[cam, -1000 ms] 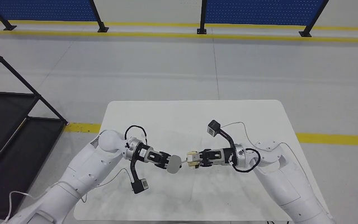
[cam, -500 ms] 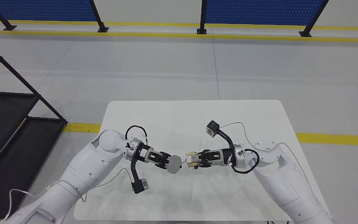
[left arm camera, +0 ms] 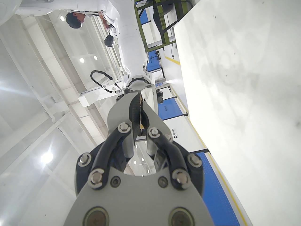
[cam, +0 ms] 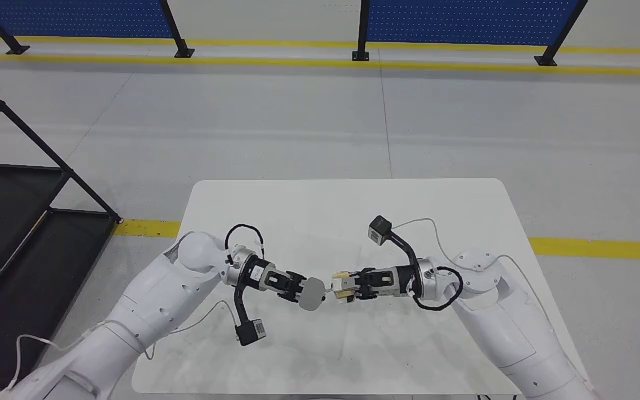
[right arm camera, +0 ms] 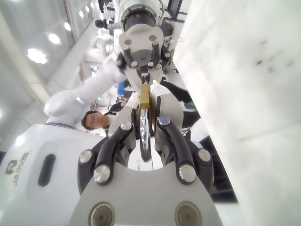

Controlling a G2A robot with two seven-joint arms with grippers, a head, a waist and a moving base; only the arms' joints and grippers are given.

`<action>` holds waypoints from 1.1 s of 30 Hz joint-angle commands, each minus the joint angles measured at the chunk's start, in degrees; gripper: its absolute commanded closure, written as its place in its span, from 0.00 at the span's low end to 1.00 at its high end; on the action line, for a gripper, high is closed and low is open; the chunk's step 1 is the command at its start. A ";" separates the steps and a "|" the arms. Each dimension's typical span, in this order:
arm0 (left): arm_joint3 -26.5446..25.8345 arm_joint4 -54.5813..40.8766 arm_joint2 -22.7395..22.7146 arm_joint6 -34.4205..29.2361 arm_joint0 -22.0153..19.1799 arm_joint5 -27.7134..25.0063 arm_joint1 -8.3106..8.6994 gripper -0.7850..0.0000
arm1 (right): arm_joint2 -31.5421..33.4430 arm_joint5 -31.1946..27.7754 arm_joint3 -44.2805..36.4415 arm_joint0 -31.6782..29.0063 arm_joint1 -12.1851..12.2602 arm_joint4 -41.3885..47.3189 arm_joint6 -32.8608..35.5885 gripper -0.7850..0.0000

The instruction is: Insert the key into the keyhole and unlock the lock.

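Right claw (cam: pixel 343 287), clenched on the brass lock (right arm camera: pixel 144 99), has crept left toward the left claw (cam: pixel 311 291), which grips the key (left arm camera: pixel 135 110) above the counter (cam: pixel 450 215). Gap almost gone, though whether the key has entered is hard to tell.

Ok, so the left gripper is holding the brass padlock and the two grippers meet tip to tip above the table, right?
Not quite. The brass padlock is clamped in the right gripper, not the left; the right wrist view shows it between that gripper's fingers. The rest holds: it and the left gripper meet tip to tip above the table.
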 commanded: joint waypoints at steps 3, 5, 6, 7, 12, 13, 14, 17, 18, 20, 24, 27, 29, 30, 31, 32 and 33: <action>0.13 -0.19 0.29 -0.08 -0.14 0.09 0.11 1.00 | -0.03 -0.16 -0.05 -0.04 0.04 -0.02 -0.17 1.00; 0.15 -0.25 0.44 -0.14 -0.22 0.15 0.16 1.00 | -0.02 -0.28 -0.11 -0.05 0.06 -0.06 -0.28 1.00; 0.17 -0.28 0.51 -0.18 -0.25 0.18 0.19 1.00 | -0.03 -0.32 -0.13 -0.08 0.07 -0.07 -0.31 1.00; 0.16 -0.31 0.58 -0.21 -0.29 0.21 0.21 1.00 | -0.03 -0.33 -0.15 -0.10 0.08 -0.07 -0.33 1.00; -0.03 -0.75 0.94 -0.23 -0.39 0.23 0.35 1.00 | 0.07 -0.51 -0.29 -0.25 0.16 -0.16 -0.73 1.00; 0.01 -0.69 0.98 -0.26 -0.43 0.26 0.39 1.00 | 0.11 -0.59 -0.33 -0.25 0.18 -0.33 -0.83 1.00; -0.03 -0.80 1.04 -0.28 -0.44 0.28 0.41 1.00 | 0.13 -0.65 -0.36 -0.27 0.21 -0.58 -0.96 1.00; -0.05 -0.86 1.22 -0.23 -0.53 0.23 0.51 1.00 | 0.14 -0.81 -0.55 -0.30 0.29 -1.16 -1.04 1.00; -0.13 -0.95 1.30 -0.17 -0.56 0.18 0.53 1.00 | 0.15 -0.82 -0.58 -0.29 0.32 -1.38 -1.05 1.00; -0.13 -1.04 1.41 -0.18 -0.63 0.19 0.59 1.00 | 0.16 -0.92 -0.65 -0.33 0.35 -1.52 -1.07 1.00; -0.10 -1.02 1.58 -0.29 -0.72 0.30 0.72 1.00 | 0.16 -1.02 -0.75 -0.38 0.42 -1.62 -1.04 1.00; -0.11 -1.08 1.73 -0.37 -0.78 0.38 0.80 1.00 | 0.14 -1.02 -0.84 -0.40 0.46 -1.54 -0.95 1.00; -0.05 -0.98 1.86 -0.48 -0.81 0.49 0.85 1.00 | 0.13 -1.04 -0.86 -0.41 0.48 -1.50 -0.95 1.00; 0.01 -0.98 1.96 -0.50 -0.82 0.51 0.87 1.00 | 0.07 -1.05 -0.90 -0.41 0.48 -1.46 -0.87 1.00; 0.07 -1.00 2.04 -0.53 -0.87 0.53 0.88 1.00 | 0.03 -1.02 -0.87 -0.41 0.48 -1.33 -0.83 1.00; 0.10 -1.03 2.11 -0.56 -0.93 0.56 0.89 1.00 | 0.00 -1.10 -0.87 -0.40 0.47 -1.13 -0.78 1.00; 0.14 -1.06 2.19 -0.58 -0.98 0.59 0.90 1.00 | -0.05 -1.15 -0.83 -0.38 0.47 -1.09 -0.77 1.00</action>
